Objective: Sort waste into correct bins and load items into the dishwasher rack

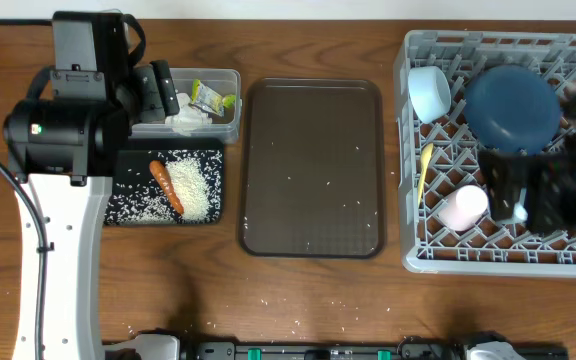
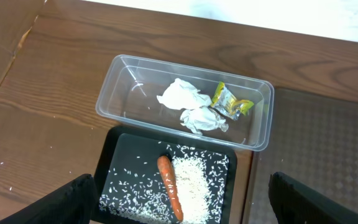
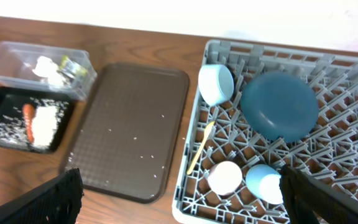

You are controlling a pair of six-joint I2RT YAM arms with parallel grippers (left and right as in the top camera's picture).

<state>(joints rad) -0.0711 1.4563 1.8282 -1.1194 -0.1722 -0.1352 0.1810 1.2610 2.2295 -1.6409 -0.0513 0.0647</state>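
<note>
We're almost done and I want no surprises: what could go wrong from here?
Stray rice grains lie on the brown tray and the table; they could be missed. The spoon lies loose across the lattice of the rack and might slip through.

This is most likely a robotics lab bench staged as a dish-clearing station, not a working kitchen. A grey dishwasher rack stands straight on the wood-grain worktop, below and ahead of the right tool, with a brown serving tray to that tool's left. Under the left tool lies a black tray, with a clear tub just ahead. A white robot arm rises from the near edge. Beyond the far edge is what seems a plain white wall.
</note>
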